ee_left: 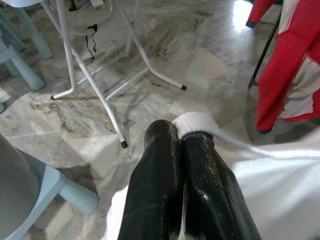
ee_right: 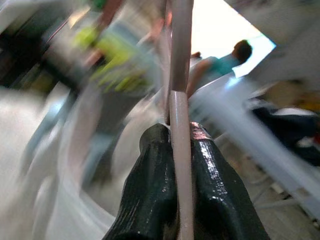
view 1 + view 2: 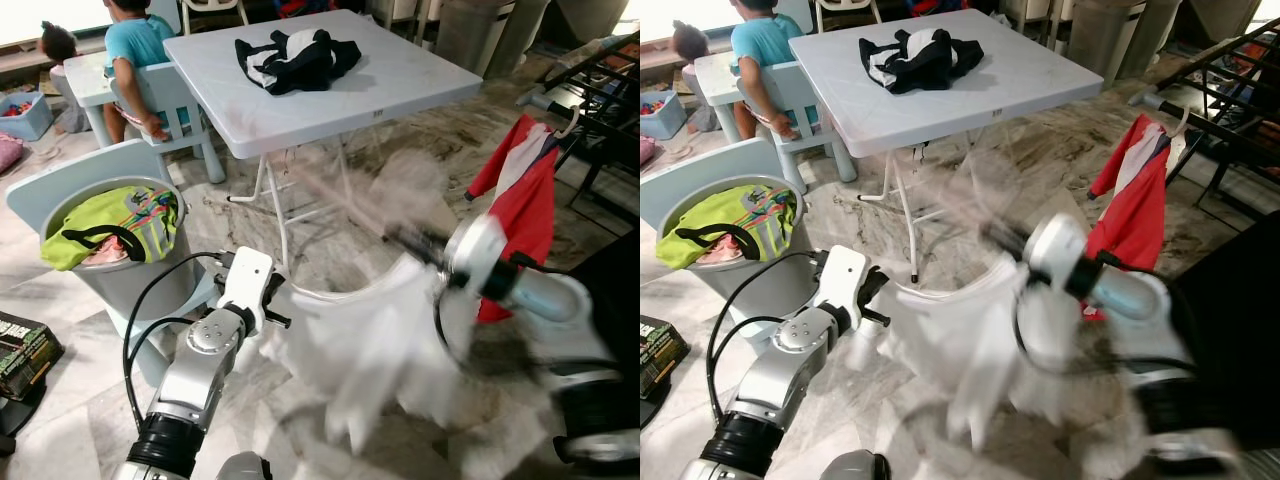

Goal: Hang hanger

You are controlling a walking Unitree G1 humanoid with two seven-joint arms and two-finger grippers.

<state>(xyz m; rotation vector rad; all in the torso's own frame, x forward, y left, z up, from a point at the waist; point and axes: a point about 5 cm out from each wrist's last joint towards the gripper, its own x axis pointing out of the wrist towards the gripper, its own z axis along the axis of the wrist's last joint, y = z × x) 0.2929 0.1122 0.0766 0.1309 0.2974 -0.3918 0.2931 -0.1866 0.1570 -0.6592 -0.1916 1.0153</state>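
A white garment (image 3: 370, 340) hangs between my two arms, blurred by motion. My left gripper (image 1: 177, 132) is shut on a thick white edge of it (image 1: 192, 122), low above the marble floor next to the grey basket. My right gripper (image 2: 172, 132) is shut on the thin pinkish bar of a hanger (image 2: 180, 100), which runs up between its fingers. In the head views the right wrist (image 3: 480, 262) is at the garment's upper right, smeared by movement. A red and white garment (image 3: 525, 190) hangs on a dark rack (image 3: 590, 100) at the right.
A white folding table (image 3: 400, 80) stands ahead with a black and white garment (image 3: 295, 58) on it. A grey basket (image 3: 140, 275) with green clothes sits at the left. People (image 3: 135, 40) sit at a small pale blue table behind it. A printed box stands at the left edge.
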